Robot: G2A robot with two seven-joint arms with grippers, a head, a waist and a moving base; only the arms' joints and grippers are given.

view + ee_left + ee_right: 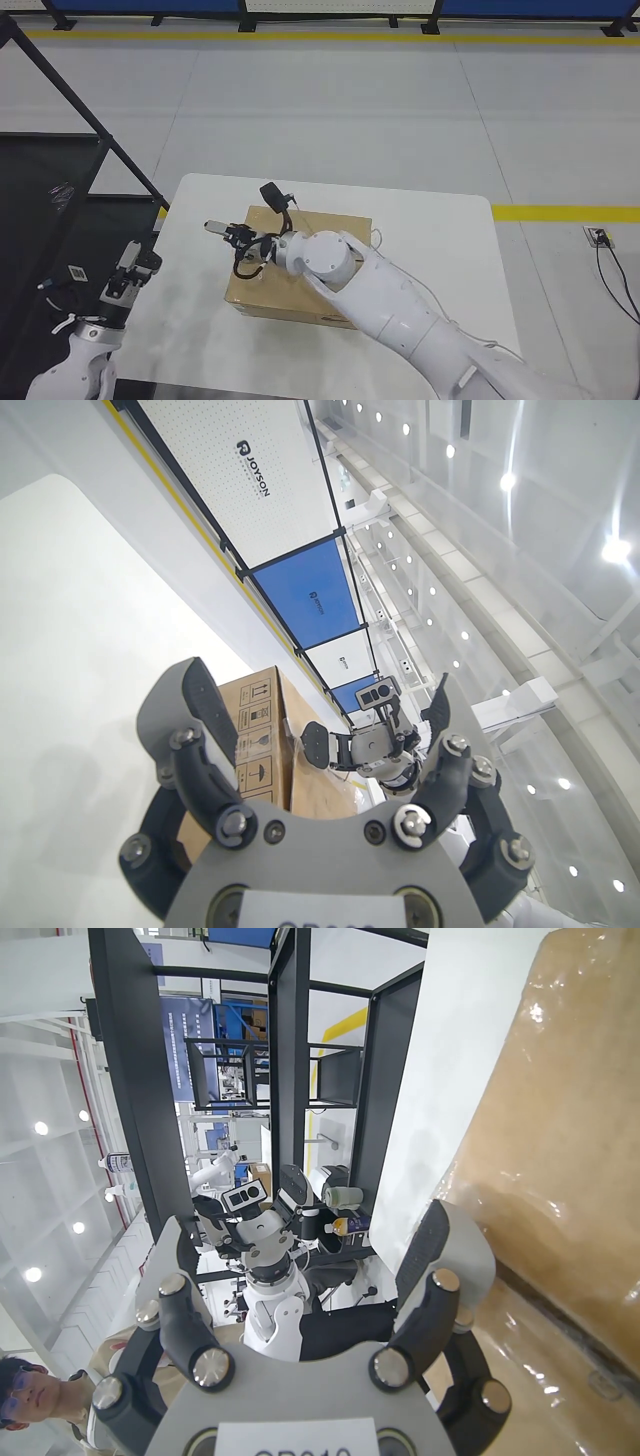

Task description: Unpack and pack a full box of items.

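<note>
On the desk (430,240) centre: box (258,292), taped shut. Right claw (305,1220) released, spread wide, above the box's left edge. Left claw (320,680) released too, hanging just off the desk's left side.

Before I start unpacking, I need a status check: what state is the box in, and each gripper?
Box: closed, taped over, sitting on the table.
Right gripper: open, empty, by the box's edge.
Left gripper: open, empty, apart from the box.
</note>
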